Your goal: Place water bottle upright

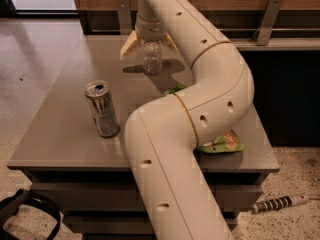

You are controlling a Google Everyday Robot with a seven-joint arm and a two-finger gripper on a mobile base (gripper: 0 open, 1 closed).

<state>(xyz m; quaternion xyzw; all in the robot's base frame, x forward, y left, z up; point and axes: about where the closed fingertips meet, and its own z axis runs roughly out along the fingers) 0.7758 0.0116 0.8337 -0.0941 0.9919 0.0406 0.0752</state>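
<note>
The water bottle (152,61) stands upright on the far part of the table (60,129), beyond the middle. It is small, clear and ribbed. Its top is tucked directly beneath the gripper (149,50), whose pale fingers splay wide to left and right, clear of the bottle's body.

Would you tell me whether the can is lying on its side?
No, the can stands upright on the table, while the tool hangs open over the bottle farther back.
</note>
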